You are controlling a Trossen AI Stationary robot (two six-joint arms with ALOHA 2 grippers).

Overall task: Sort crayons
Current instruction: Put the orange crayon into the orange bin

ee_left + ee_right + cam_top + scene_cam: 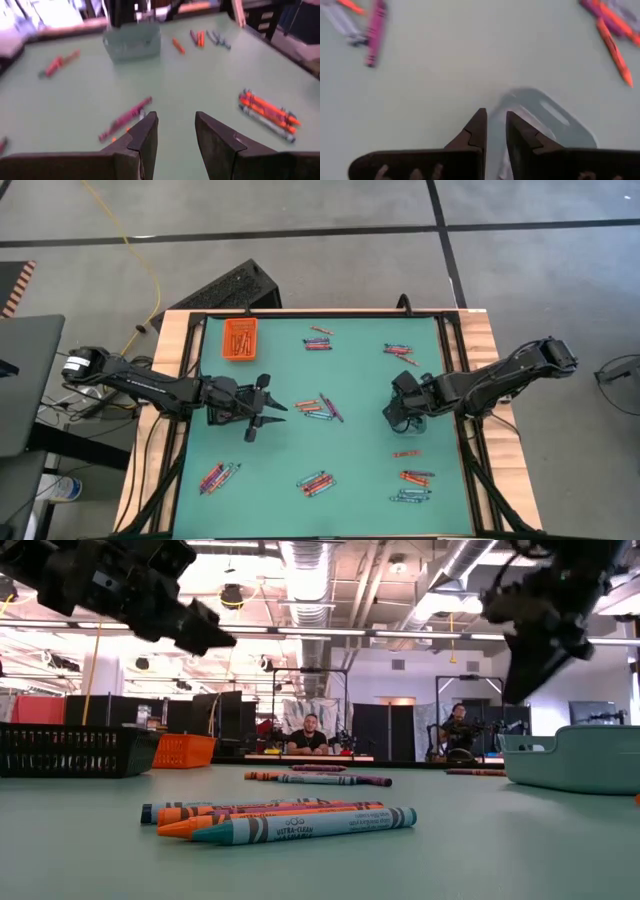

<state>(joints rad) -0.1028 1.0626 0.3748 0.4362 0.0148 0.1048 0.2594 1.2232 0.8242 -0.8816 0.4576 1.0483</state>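
Here we see crayons (318,409) scattered in small groups over the green counter (360,380), some near its far edge, some in the middle, more along the near edge. A few lie in the orange tray (239,338) at the far left corner. Our left gripper (262,420) hangs above the counter at left-centre, fingers (145,137) parted and holding nothing. Our right gripper (397,409) sits over the teal tray (545,117) at right-centre; its fingers (476,131) stand a narrow gap apart with nothing between them. In the low view, four crayons (290,822) lie side by side up close.
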